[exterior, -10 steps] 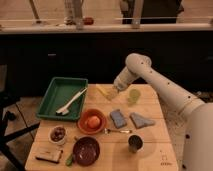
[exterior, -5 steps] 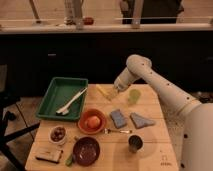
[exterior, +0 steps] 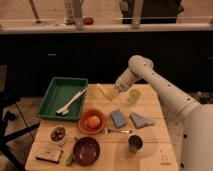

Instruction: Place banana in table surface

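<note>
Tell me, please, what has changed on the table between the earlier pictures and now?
Almost nothing has visibly changed. The gripper stays well above the far side of the table surface, at the end of the banana, beside the cup. The tray, orange, sponge and bowls are where they were.

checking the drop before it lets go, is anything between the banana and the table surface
Nothing visible does. The gripper is at the banana, well above the far part of the table surface. The green tray and cup sit to either side.
</note>
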Controlling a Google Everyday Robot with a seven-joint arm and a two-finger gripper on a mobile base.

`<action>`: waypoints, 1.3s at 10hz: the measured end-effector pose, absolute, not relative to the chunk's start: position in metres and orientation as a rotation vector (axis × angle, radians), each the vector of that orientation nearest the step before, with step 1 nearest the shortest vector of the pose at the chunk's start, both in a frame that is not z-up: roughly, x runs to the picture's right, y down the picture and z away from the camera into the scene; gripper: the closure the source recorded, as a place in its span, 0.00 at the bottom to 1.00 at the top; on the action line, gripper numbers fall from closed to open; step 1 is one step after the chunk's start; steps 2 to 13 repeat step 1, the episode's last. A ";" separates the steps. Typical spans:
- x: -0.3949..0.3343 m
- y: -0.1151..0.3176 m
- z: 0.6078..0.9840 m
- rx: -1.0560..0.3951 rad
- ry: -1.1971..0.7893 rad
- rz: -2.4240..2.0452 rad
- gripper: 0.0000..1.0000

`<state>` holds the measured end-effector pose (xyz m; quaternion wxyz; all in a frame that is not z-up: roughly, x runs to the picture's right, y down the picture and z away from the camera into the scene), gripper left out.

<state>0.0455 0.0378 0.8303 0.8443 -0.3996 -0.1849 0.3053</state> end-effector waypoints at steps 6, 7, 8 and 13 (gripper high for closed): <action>0.046 0.038 0.832 -0.844 -0.395 0.647 0.98; 0.046 0.038 0.832 -0.844 -0.395 0.647 0.98; 0.046 0.038 0.832 -0.844 -0.395 0.647 0.98; 0.046 0.038 0.832 -0.844 -0.395 0.647 0.98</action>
